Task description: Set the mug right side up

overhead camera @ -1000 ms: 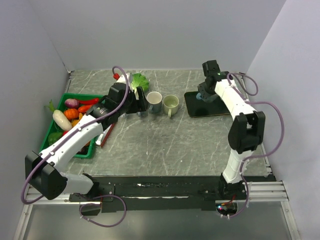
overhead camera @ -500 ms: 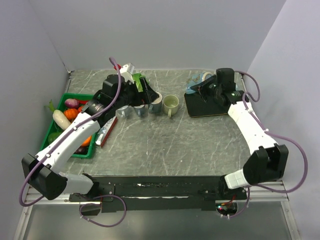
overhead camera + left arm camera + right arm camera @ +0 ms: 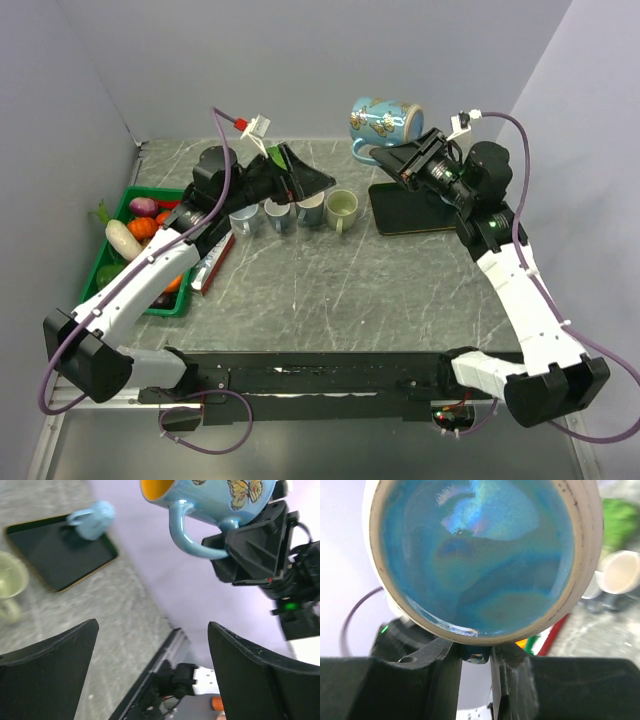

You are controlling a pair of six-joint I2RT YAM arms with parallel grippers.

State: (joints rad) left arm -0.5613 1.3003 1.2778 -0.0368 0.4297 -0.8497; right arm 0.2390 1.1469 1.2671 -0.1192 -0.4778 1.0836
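From above, the right arm stretched up and forward from its base, its wrist bent toward the middle, and the right gripper (image 3: 392, 155) was clamped on the blue butterfly mug (image 3: 385, 120) by the base end of its handle. The mug was in the air over the back of the table, above the far left corner of the black tray (image 3: 415, 222), lying on its side with its mouth to the left and its handle below. The left arm reached to the back, with the left gripper (image 3: 318, 181) over a row of cups beside the pale green cup (image 3: 342, 208). The left wrist camera showed its own fingers (image 3: 50, 650) spread wide with nothing between them, and beyond them the mug (image 3: 220, 492) – orange inside – tilted and off the table. The right wrist view was filled by the mug's glazed base (image 3: 475, 555); the two fingers stood nearly together just under its rim, pinching a blue part.
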